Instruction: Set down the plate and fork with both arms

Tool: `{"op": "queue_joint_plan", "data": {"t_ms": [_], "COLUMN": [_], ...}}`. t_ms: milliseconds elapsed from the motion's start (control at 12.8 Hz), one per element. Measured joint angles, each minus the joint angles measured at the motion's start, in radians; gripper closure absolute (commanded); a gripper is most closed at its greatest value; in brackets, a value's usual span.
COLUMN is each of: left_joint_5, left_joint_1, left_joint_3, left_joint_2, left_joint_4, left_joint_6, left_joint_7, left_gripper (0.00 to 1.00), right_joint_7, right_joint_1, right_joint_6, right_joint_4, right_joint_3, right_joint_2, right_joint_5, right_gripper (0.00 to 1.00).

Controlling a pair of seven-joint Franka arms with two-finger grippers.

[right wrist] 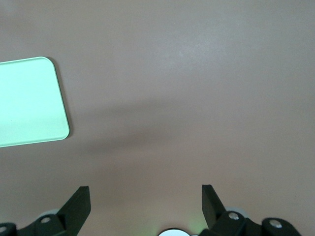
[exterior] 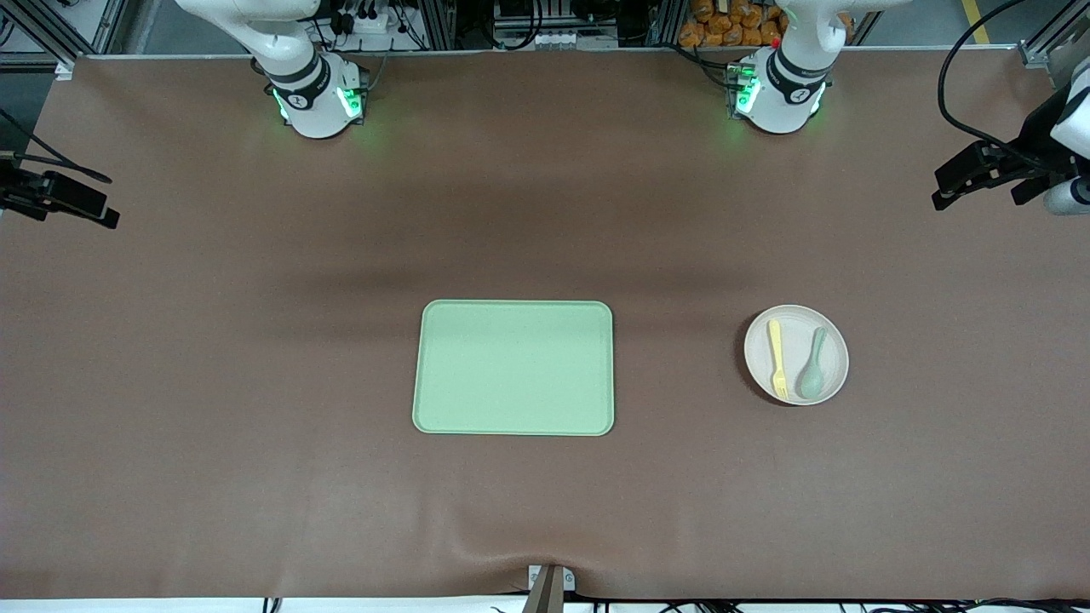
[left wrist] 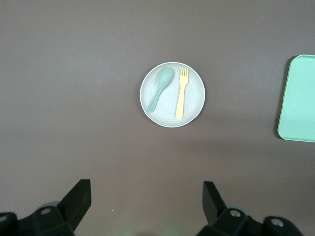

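The cream plate [exterior: 760, 337] sits on the brown table toward the left arm's end. On it lie the pale yellow fork [exterior: 777, 358] and a pale green spoon [exterior: 813, 368], side by side. The left wrist view shows the plate [left wrist: 169, 107], the fork [left wrist: 181, 98] and the spoon [left wrist: 160, 88] from high up. My left gripper [left wrist: 146, 191] is open and empty, high over the bare table between the plate and its base. My right gripper [right wrist: 146, 194] is open and empty, high over bare table near the tray's corner. Both grippers show in the front view.
A rectangular light green tray [exterior: 513, 367] lies at the table's middle; it also shows in the left wrist view [left wrist: 298, 98] and the right wrist view [right wrist: 29, 101]. The arm bases [exterior: 311, 94] [exterior: 779, 89] stand along the table's edge. My black grippers stick in at both table ends.
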State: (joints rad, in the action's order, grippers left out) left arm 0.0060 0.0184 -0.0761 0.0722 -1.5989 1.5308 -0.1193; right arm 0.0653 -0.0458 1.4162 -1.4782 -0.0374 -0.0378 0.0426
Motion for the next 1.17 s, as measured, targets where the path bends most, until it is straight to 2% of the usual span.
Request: {"op": "queue_joint_plan", "data": {"t_ms": [1175], "left_joint_5": [0.0], "left_joint_1": [0.003], "left_joint_3": [0.006], "left_joint_2": [-0.027], "left_joint_4": [-0.006], "left_joint_6": [-0.011], "left_joint_7": [0.0], "left_gripper": [0.0], "right_joint_7": [0.0], "right_joint_1": [0.0], "right_joint_6": [0.0], "right_joint_4": [0.0], "right_joint_3": [0.0], "right_joint_2": [0.0], "right_joint_5": [0.0], "right_gripper": [0.0]}}
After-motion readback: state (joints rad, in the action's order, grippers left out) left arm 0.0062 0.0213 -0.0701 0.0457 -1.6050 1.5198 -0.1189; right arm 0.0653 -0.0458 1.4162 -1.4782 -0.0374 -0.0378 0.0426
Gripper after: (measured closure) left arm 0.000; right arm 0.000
